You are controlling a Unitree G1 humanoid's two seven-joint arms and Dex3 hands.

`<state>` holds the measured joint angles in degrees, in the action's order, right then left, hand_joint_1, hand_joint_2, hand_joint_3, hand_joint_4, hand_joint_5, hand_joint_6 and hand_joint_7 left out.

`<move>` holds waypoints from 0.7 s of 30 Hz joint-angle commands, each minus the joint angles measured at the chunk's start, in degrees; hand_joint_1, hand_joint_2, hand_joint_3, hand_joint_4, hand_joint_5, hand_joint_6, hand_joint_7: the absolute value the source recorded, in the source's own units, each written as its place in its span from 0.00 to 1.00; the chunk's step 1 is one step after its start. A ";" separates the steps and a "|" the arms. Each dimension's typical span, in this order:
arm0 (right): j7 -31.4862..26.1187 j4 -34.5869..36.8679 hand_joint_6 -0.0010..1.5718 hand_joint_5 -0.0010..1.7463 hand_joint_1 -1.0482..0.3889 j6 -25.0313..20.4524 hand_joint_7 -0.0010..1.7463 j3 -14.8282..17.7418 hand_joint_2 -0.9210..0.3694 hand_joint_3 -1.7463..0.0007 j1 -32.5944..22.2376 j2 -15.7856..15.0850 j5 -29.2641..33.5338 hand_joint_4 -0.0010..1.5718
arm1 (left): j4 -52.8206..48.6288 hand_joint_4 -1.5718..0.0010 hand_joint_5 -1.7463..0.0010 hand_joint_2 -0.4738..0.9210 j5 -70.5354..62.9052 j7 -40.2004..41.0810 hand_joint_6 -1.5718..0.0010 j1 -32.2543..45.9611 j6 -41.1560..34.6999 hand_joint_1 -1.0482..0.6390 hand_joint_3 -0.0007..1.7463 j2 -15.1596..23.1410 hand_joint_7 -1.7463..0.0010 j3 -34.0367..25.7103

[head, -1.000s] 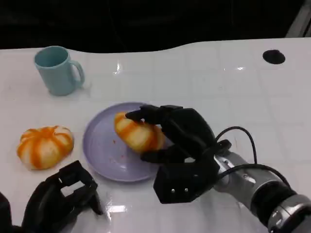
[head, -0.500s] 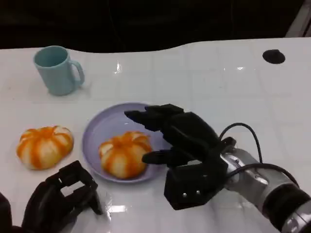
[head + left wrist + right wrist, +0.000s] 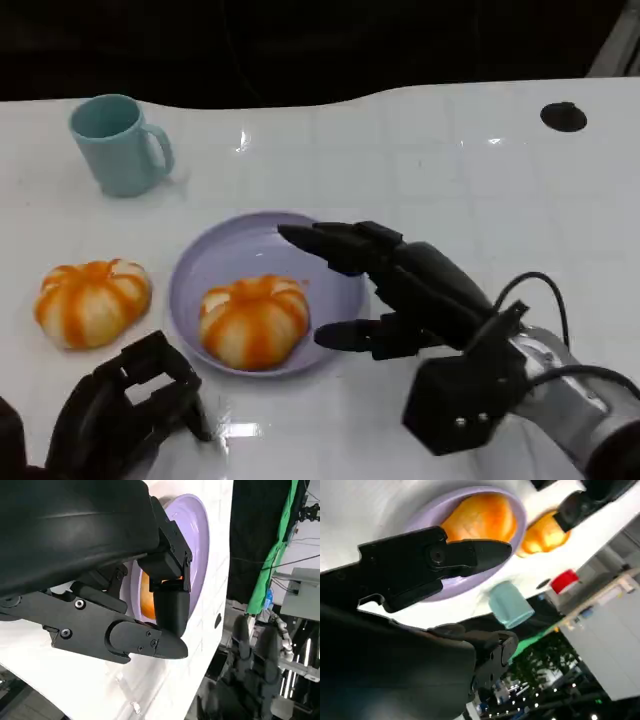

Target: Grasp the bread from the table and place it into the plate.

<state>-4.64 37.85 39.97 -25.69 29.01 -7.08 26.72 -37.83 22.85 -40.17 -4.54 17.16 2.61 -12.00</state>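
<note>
An orange-and-white striped bread roll (image 3: pixel 254 320) lies in the lilac plate (image 3: pixel 210 258), toward its near side; it also appears as the roll (image 3: pixel 481 517) in the plate (image 3: pixel 517 510) and as an orange patch of bread (image 3: pixel 146 597) inside the plate (image 3: pixel 192 535). My right hand (image 3: pixel 400 290) hovers just right of the roll, fingers spread, holding nothing. A second striped roll (image 3: pixel 92 301) sits on the table left of the plate. My left hand (image 3: pixel 125 410) rests low at the near left, fingers curled in, holding nothing.
A light blue mug (image 3: pixel 119 144) stands at the far left, also seen as the mug (image 3: pixel 510 605). A black round mark (image 3: pixel 563 116) lies at the far right of the white table (image 3: pixel 450 180). The table's far edge meets darkness.
One second ago my right hand held the roll above the plate. It let go, the roll settled in the plate's near part, and the hand drew back to the right and opened.
</note>
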 commanded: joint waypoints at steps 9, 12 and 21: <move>14.37 -8.01 0.34 0.34 0.37 10.38 0.09 7.45 0.00 0.88 -12.35 -1.36 -21.80 0.23 | -1.56 0.49 0.05 1.00 -0.23 -0.03 0.54 0.37 -0.96 0.32 0.09 0.14 0.22 -0.07; 19.01 -8.20 0.41 0.53 0.42 12.48 0.20 8.30 0.03 0.83 -14.50 -0.61 -28.28 0.27 | -1.45 0.50 0.04 1.00 -0.30 0.10 0.54 0.35 -1.02 0.32 0.10 0.13 0.21 -0.03; 26.12 -18.64 0.41 0.84 0.48 7.90 0.68 11.34 0.29 0.43 -24.20 0.11 -39.55 0.37 | -0.75 0.51 0.03 1.00 -0.67 0.55 0.56 0.68 -1.18 0.32 0.10 0.13 0.18 0.31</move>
<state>20.19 22.52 49.91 -15.76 7.41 -6.66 -10.10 -38.30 22.84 -40.21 -5.02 16.98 2.50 -11.84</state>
